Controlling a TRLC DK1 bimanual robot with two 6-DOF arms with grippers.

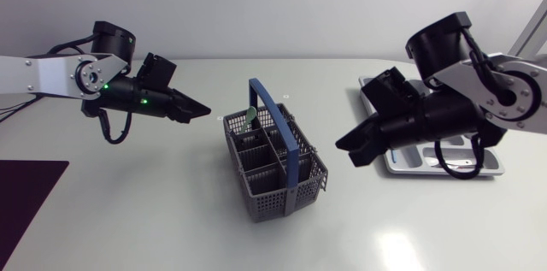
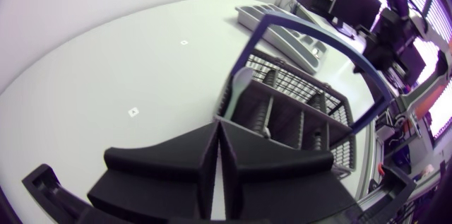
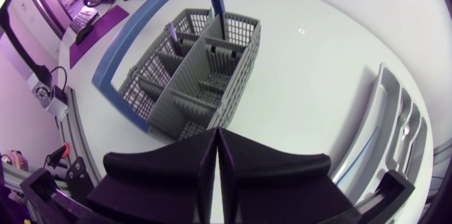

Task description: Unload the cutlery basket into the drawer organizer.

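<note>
One pale utensil is left in the basket at centre frame. Some cutlery appears laid in the organizer at right. Both sets of jaws are pressed together, empty.

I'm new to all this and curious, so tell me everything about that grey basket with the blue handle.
The cutlery basket looks like grey perforated plastic, split by dividers into compartments, with a blue arched handle across it. It stands upright on the white table, nothing gripping it. One pale green utensil pokes up from a corner compartment.
</note>
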